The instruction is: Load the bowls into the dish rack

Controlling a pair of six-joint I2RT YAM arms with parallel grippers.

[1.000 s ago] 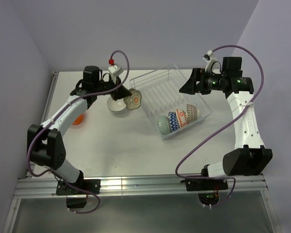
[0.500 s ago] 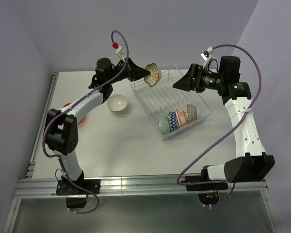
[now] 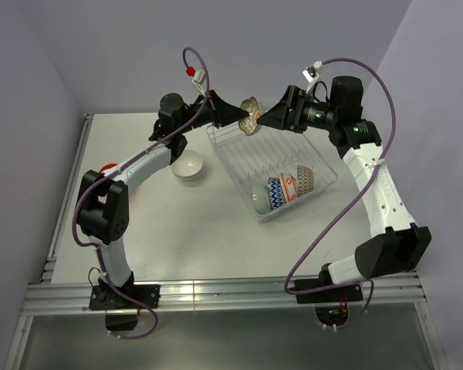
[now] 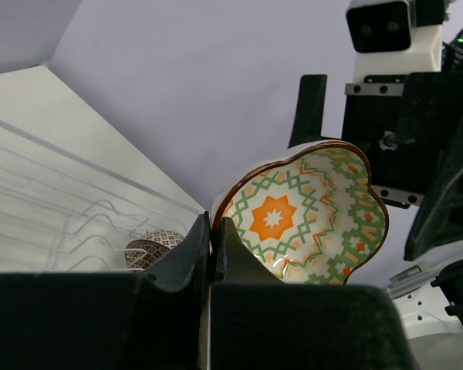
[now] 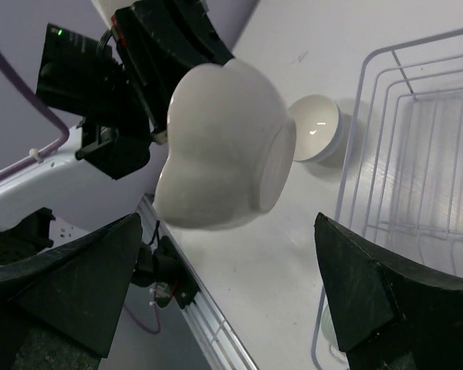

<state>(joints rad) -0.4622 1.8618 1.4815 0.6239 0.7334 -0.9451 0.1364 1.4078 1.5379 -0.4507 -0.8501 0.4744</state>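
The scalloped bowl [image 3: 250, 116] hung in the air over the far end of the dish rack [image 3: 255, 148], tipped on its side. Its inside (an orange star ringed with green lattice) faced the left wrist camera, and its plain white underside and foot ring faced the right wrist camera. The left claw [image 3: 233, 116] had it pinched by the rim, with the two fingers [image 4: 197, 250] drawn almost together on the thin wall of the bowl. The right claw [image 3: 272, 119] faced it from the other side, just beside it in the top view. Its jaws were spread wide and gripped nothing. Its own camera showed the bowl framed between the fingers, but whether they touched it I could not tell.

Below, the dish rack lay at an angle on the table [image 3: 193, 223]. A row of bowls stood on edge in its near end. The pale teal bowl [image 3: 259, 197] was nearest, and the patterned bowls [image 3: 285, 187] were packed close behind it. The far part of the rack, under the held bowl, showed only bare prongs.

The white bowl [image 3: 188, 164] sat upright on the table just left of the rack. Farther left, the orange-red bowl [image 3: 106, 166] showed only as a sliver behind the left arm.
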